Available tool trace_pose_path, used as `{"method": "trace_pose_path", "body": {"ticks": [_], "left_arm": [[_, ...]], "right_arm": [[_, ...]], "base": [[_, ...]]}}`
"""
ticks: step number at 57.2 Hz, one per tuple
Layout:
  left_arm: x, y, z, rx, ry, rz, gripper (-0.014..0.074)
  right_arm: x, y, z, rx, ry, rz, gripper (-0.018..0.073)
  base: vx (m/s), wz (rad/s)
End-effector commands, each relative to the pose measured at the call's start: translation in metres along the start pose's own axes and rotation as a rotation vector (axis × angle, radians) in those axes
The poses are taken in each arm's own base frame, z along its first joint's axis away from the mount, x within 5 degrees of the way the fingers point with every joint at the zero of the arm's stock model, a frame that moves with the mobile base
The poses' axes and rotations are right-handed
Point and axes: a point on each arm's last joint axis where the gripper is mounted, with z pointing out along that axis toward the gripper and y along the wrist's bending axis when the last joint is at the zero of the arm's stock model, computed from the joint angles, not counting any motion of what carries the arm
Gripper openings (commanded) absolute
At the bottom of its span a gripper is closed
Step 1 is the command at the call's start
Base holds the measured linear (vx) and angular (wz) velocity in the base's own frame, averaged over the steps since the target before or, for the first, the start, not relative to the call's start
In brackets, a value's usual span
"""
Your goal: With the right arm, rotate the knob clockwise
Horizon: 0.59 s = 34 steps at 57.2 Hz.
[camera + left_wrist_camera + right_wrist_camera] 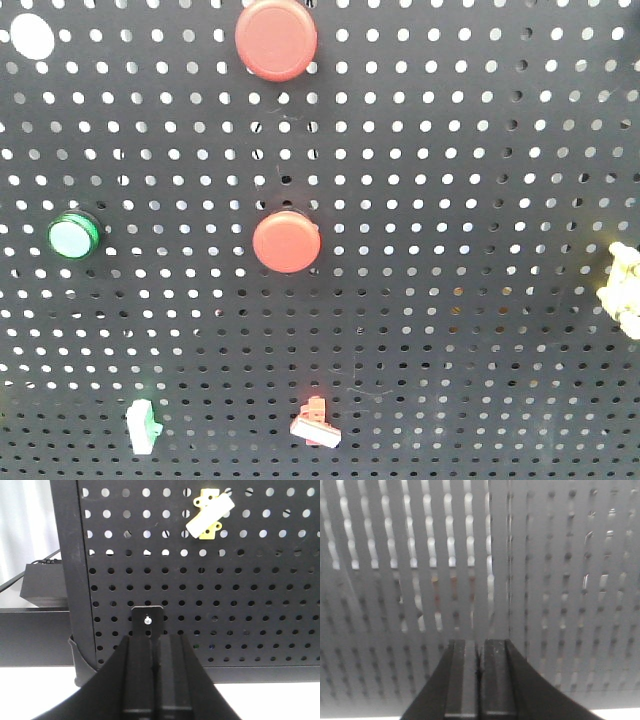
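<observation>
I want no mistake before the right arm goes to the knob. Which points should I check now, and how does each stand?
1. Right tool open for a grasp: not ok, shut.
2. A knob in the right wrist view: not ok, only blurred pegboard.
3. Which knob is meant: cannot tell; yellow knob, small red knob and small green knob all show.
4. Left tool apart from the yellow knob: ok, shut, below it.

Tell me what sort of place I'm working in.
Probably a lab test bench: a black pegboard panel carrying red push buttons, a green button and small switches, standing upright on a white tabletop.
</observation>
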Motion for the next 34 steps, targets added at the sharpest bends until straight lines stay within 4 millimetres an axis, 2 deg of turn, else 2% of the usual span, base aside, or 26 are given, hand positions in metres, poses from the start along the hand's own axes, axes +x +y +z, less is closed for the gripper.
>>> {"method": "trace_pose_path", "body": {"ticks": [1, 5, 8, 14, 20, 26, 34], "left_arm": [[-0.005, 0.000, -0.001, 0.002, -0.084, -0.009, -0.0006], [-0.005, 0.000, -0.001, 0.002, -0.084, -0.009, -0.0006], [-0.005, 0.000, -0.001, 0.002, -0.084, -0.009, -0.0006], [-0.005, 0.000, -0.001, 0.002, -0.084, -0.009, -0.0006], [-0.005, 0.000, -0.001, 0.002, -0.084, -0.009, -0.0006], [-0.005, 0.000, -0.001, 0.002, -0.084, -0.009, -0.0006], [-0.005, 0.000, -0.001, 0.002, -0.084, -0.009, -0.0006]], "right_arm": [[-0.073, 0.001, -0.015, 0.008, -0.162, -0.048, -0.0004], [-0.110, 0.002, -0.017, 0.012, -0.170, -0.091, -0.0004], [-0.149, 0.003, -0.021, 0.016, -0.203, -0.128, -0.0004], [-0.217, 0.005, -0.016, 0.015, -0.213, -0.195, -0.0004], [-0.266, 0.007, -0.007, -0.002, -0.206, -0.197, -0.0004], [-0.299, 0.012, 0.001, -0.059, -0.181, -0.135, -0.0004], [-0.313, 0.019, 0.013, -0.172, -0.198, -0.070, -0.0004]], "base": [[0.00, 0.00], [0.00, 0.00], [0.00, 0.00], [0.00, 0.00], [0.00, 0.00], [0.00, 0.00], [0.00, 0.00]]}}
